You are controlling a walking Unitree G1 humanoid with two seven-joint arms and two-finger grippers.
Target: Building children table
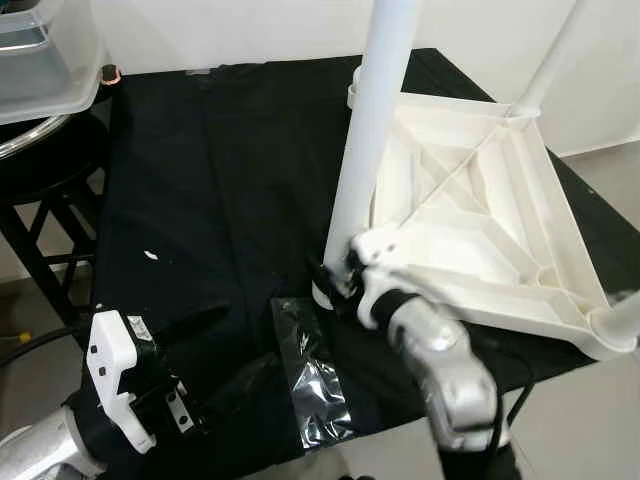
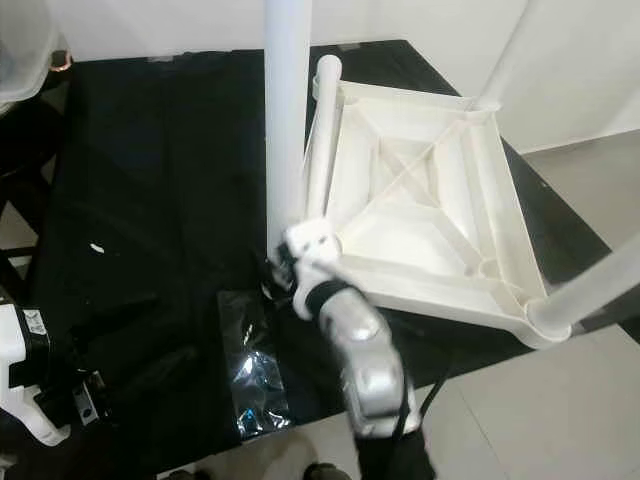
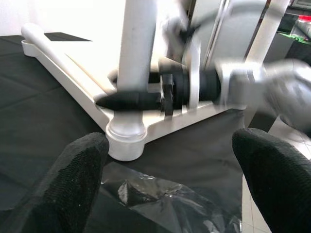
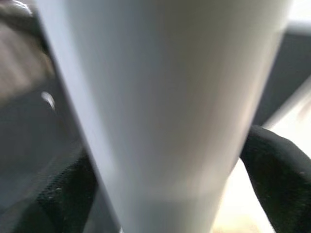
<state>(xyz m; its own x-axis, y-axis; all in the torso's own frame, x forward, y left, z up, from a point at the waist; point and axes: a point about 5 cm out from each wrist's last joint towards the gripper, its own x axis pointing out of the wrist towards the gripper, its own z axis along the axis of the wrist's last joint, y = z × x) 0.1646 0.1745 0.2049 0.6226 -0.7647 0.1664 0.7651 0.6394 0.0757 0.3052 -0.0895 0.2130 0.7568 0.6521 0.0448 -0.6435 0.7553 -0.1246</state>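
left eye view: right gripper [image 1: 335,278] open around upright white plastic table leg [image 1: 365,150] at its socket, near corner of upturned white tabletop [image 1: 480,215] on black-covered counter [image 1: 200,180]; left gripper [image 1: 195,325] spread, idle.

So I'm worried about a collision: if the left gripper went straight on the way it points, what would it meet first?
Probably the right gripper, at the white table leg, past the clear plastic bag. The right gripper is open around that leg, though depth is uncertain.

Right pincer [image 1: 335,280] open — left pincer [image 3: 165,170] spread, hovering low
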